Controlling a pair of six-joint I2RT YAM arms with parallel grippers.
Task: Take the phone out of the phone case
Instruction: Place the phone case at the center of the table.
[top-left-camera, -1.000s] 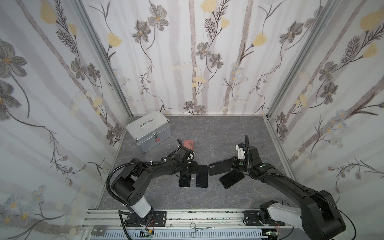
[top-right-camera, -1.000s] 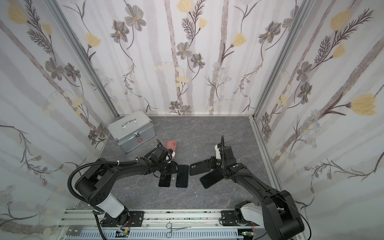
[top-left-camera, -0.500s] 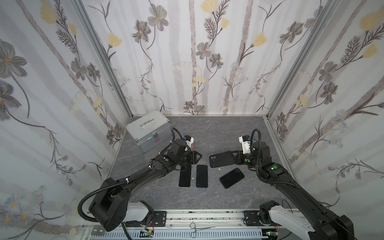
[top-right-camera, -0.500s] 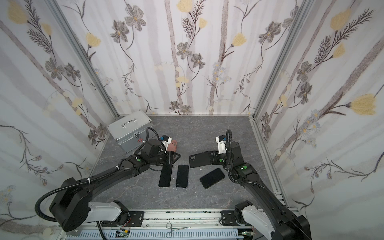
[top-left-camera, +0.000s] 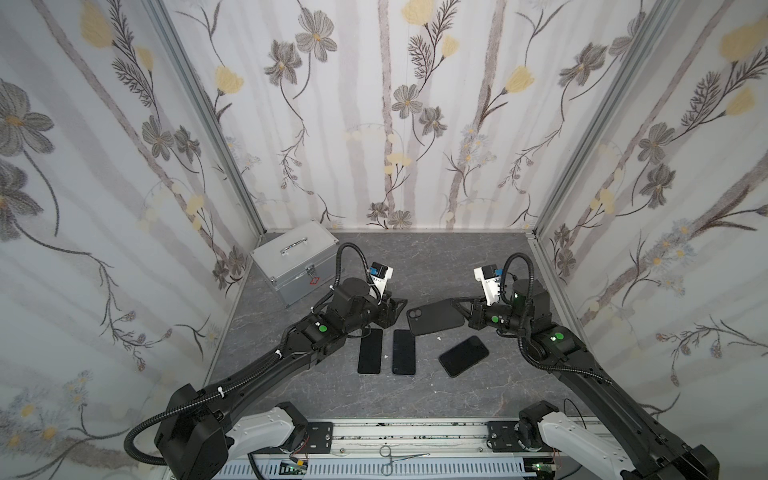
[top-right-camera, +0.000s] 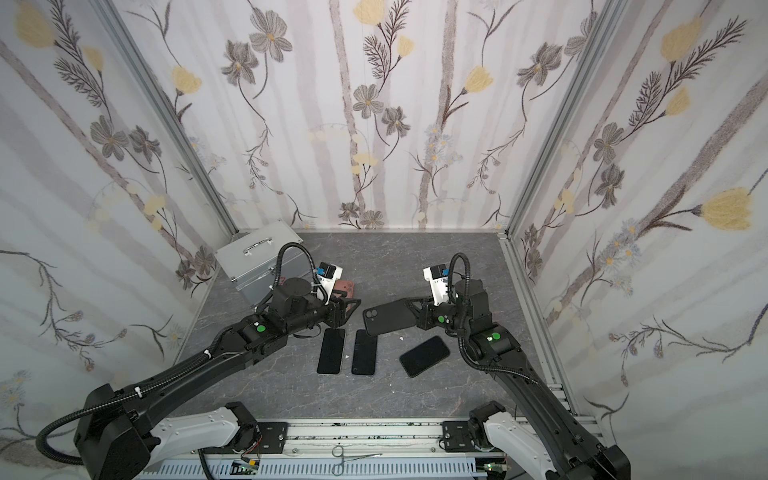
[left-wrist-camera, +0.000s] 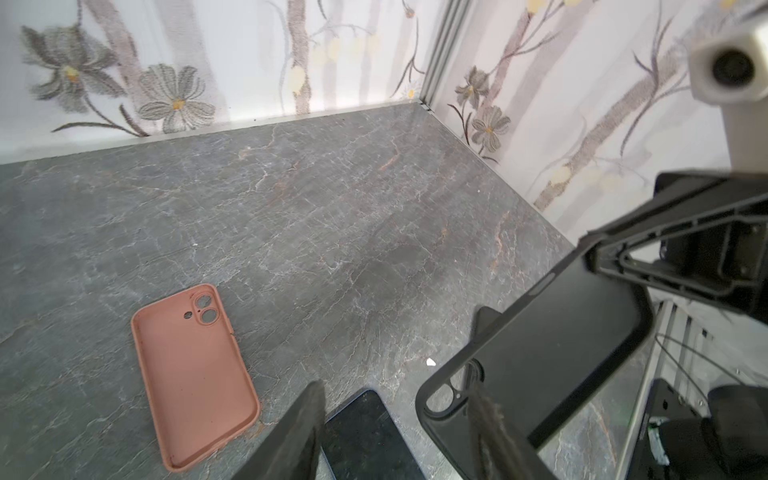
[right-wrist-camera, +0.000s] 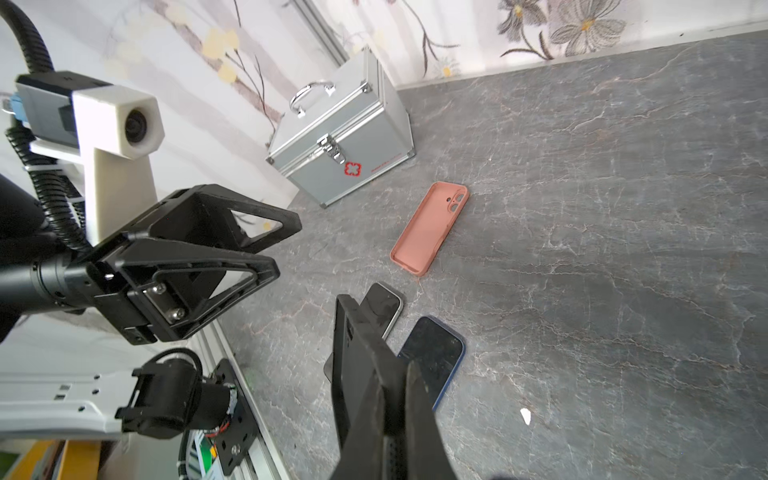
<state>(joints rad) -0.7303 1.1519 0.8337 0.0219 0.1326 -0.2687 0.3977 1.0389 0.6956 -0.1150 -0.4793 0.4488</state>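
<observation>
One case (top-left-camera: 436, 320), right pincer (top-left-camera: 457, 306) clamped, left (right-wrist-camera: 287, 245) agape

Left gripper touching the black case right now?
Apart. The right wrist view shows bare tabletop between the open left gripper and the end of the black case.

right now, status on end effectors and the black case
Right end effector shut on black case, aloft, empty. Left end effector open, free. Three phones on table.

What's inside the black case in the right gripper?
Nothing: the case is an empty shell, and the table shows through its camera holes. The right gripper covers one end of it.
</observation>
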